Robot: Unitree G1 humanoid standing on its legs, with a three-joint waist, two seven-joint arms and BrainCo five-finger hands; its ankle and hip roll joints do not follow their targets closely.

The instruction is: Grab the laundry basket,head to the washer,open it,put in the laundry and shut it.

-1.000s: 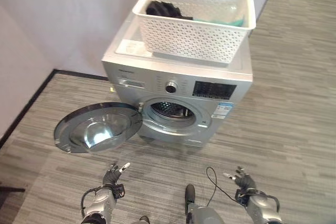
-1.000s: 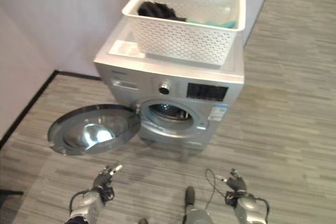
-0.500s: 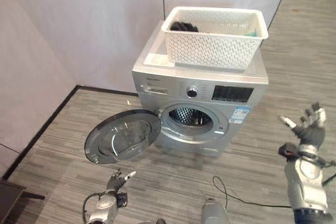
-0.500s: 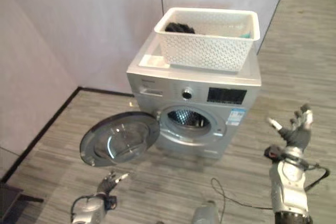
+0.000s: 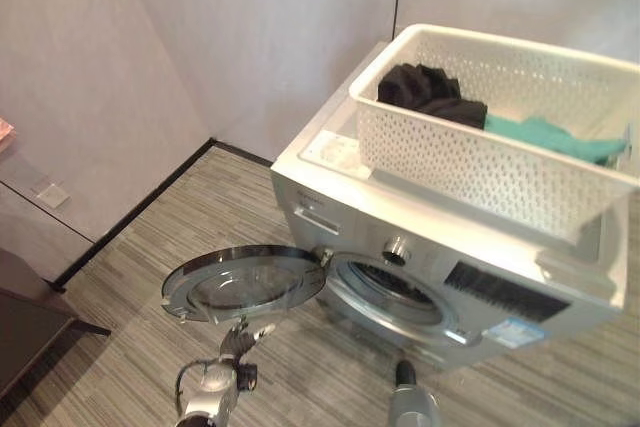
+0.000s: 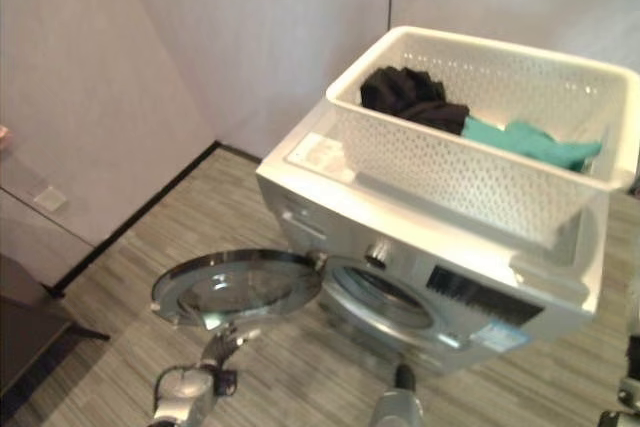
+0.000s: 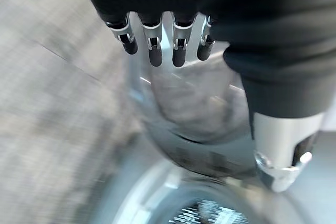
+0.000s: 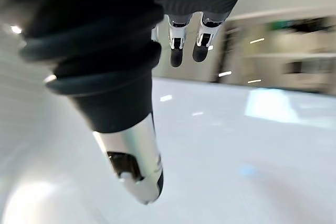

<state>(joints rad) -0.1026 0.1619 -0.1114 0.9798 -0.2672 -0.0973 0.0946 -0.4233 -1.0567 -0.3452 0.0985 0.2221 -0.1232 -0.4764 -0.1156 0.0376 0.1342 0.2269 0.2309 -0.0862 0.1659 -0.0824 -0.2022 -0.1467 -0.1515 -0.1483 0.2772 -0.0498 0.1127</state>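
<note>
Now the silver washer (image 5: 440, 277) stands against pale walls on grey striped floor (image 5: 130, 277), its round chrome-rimmed glass door (image 5: 243, 282) swung fully open at about 9 o'clock from the drum mouth (image 5: 388, 289). On its flat top sits the white perforated plastic laundry basket (image 5: 480, 172), rectangular and rigid, holding a crumpled black garment (image 5: 432, 90) at its 10 o'clock corner and a soft teal cloth (image 5: 550, 135) toward 3 o'clock. So the door step looks done and loading is in hand: the next move calls for reaching up into the basket, gripping limp fabric, and carrying it down into the drum. The left hand (image 5: 240, 340) hangs low at 6 o'clock of the door, fingers spread and empty. The right hand (image 8: 128, 156), seen from its own wrist, has fingers extended and holds nothing.
</note>
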